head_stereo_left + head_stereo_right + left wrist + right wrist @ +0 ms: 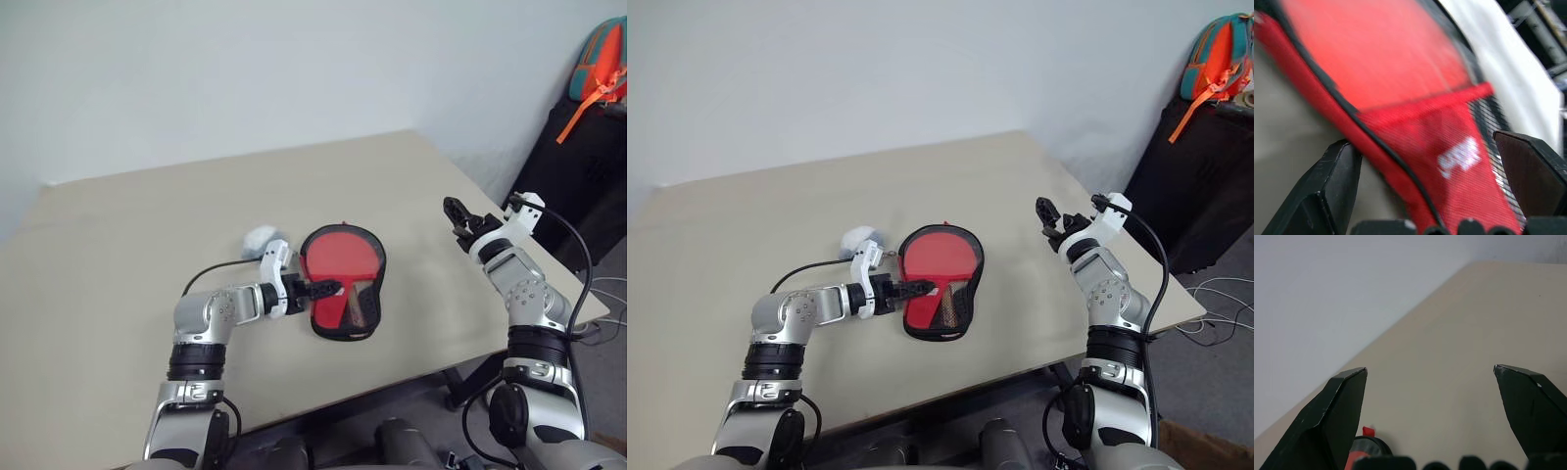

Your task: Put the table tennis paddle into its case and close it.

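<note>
Because the case lies flat near the middle of the counter with its black mesh panel upward, the left eye view lets the table tennis paddle show through it: red blade toward the far edge, striped handle toward the robot, apparently already inside. The left gripper reaches in from the case's left side, fingers spread and holding nothing, probably placed there to work the open edge shut. A greyish-white ball rests just beyond that wrist. The right gripper hovers well apart to the right, above the counter, likely waiting out of the way.

Seen from the right eye, the layout matches; a backpack sits on dark furniture beyond the counter.

At the left wrist, both fingers straddle the case's red fabric with its white logo, wide apart, not yet pinching.

At the right wrist, the fingers stand fully apart over bare counter, empty.
</note>
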